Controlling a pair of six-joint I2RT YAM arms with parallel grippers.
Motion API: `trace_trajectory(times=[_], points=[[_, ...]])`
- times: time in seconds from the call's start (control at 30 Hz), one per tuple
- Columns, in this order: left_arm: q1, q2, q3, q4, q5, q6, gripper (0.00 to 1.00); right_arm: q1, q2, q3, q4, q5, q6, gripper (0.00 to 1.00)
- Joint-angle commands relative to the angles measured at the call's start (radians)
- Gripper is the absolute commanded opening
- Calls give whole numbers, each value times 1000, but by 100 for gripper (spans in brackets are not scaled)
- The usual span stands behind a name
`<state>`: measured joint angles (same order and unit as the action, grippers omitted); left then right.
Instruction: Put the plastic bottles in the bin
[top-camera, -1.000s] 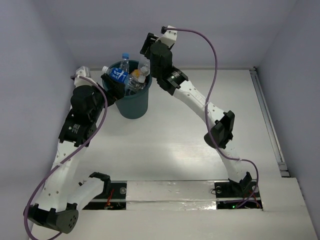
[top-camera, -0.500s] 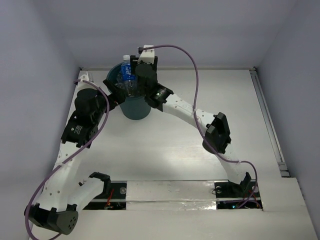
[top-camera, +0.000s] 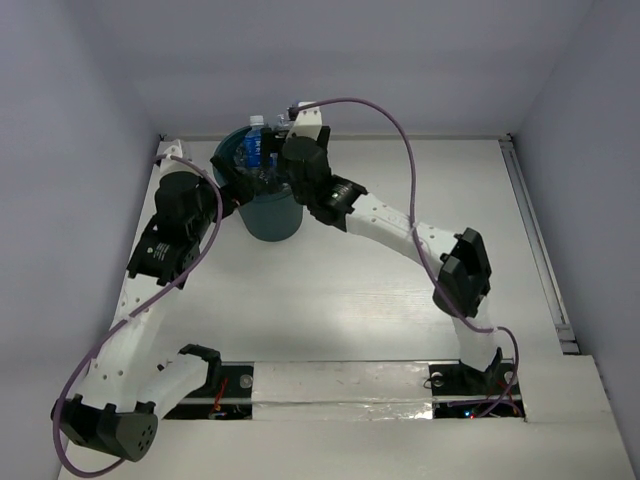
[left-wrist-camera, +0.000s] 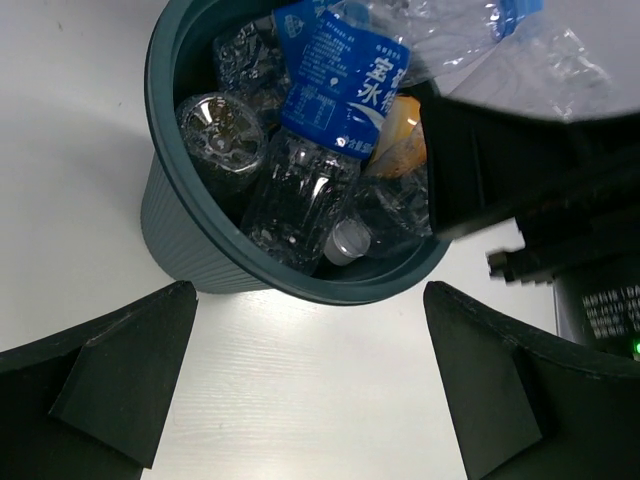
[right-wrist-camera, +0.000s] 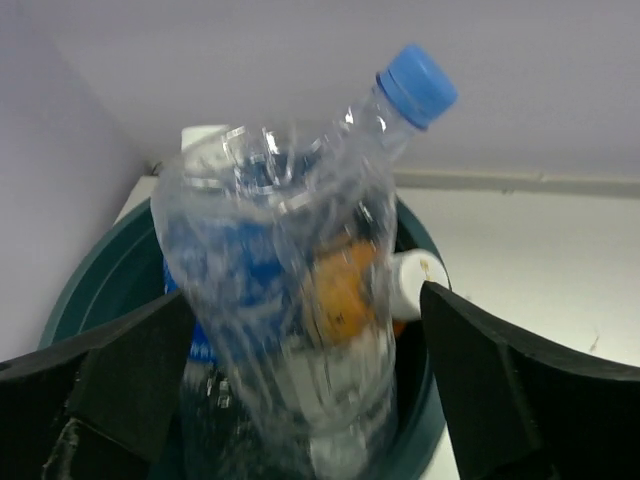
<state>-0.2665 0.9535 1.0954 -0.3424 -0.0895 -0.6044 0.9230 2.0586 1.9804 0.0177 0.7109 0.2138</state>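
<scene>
Lying loose between the spread fingers of the right tool (right-wrist-camera: 305, 295), the clear blue-capped plastic bottle (right-wrist-camera: 280, 200), just over the brimful dark teal round plastic bin (right-wrist-camera: 95, 275) ahead, might bounce out onto the table (right-wrist-camera: 520, 260); the left tool (left-wrist-camera: 310, 290) gapes empty.

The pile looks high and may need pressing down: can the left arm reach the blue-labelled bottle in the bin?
Probably yes, but tight: the left arm's jaws stand open just outside the bin, and the blue-labelled bottle lies largely uncovered; the right arm crowds the far side.
</scene>
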Motion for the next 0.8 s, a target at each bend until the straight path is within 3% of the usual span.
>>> trace_trajectory(times=[0.0,0.27,0.4,0.43,0.47,0.5,0.53,0.57,0.63,0.67,0.73,0.77], points=[[7,-18,64,19,4,-6,99,2,-138,-61,-2,-57,105,100],[7,-61,121,-55,-9,-12,99,2,-293,-40,-120,-60,116,100],[7,-122,141,-104,-3,-23,99,2,-466,-204,-174,-83,212,100],[7,-159,138,-127,3,-24,99,2,-579,-330,-188,-90,258,96],[7,-203,132,-142,5,-28,99,2,-720,-479,-194,-100,278,91],[7,-203,132,-164,5,-32,99,2,-721,-480,-194,-108,301,84],[7,-246,124,-184,1,-37,99,2,-883,-562,-197,-114,321,69],[7,-268,120,-225,-4,-41,99,2,-969,-718,-203,-119,363,33],[7,-329,103,-285,-10,-46,99,2,-1136,-854,-270,-117,400,2],[7,-344,98,-299,-15,-49,99,2,-1282,-953,-316,-111,451,0],[7,-390,75,-326,-13,-55,99,2,-1405,-1023,-452,-91,498,0],[7,-401,64,-351,-15,-58,99,2,-1452,-1052,-490,-94,536,8]])
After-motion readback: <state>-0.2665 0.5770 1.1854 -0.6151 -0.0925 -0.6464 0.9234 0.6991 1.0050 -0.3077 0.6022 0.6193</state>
